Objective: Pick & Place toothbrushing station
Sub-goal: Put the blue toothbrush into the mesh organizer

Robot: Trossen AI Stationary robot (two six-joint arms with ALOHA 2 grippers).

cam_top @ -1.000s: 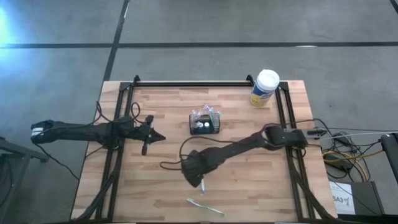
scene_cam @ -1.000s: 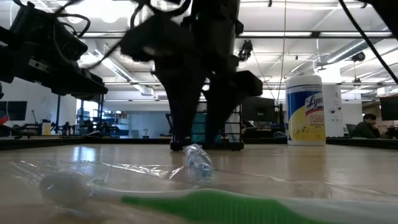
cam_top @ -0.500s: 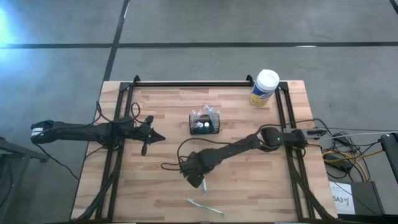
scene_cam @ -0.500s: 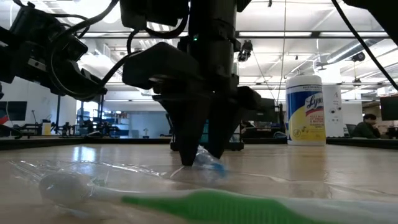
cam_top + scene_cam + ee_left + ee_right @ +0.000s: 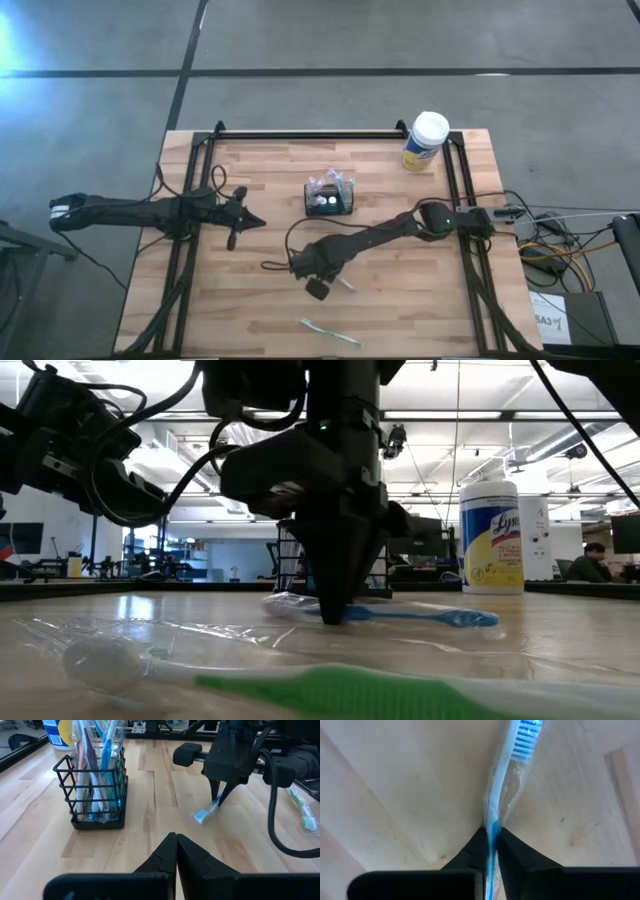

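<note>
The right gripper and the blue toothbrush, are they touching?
Touching. The right wrist view shows the right gripper pinching the blue toothbrush handle between its fingers.

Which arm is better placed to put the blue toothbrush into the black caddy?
The right: the right gripper is shut on the blue toothbrush, close to the caddy. The left gripper waits shut and empty.
</note>
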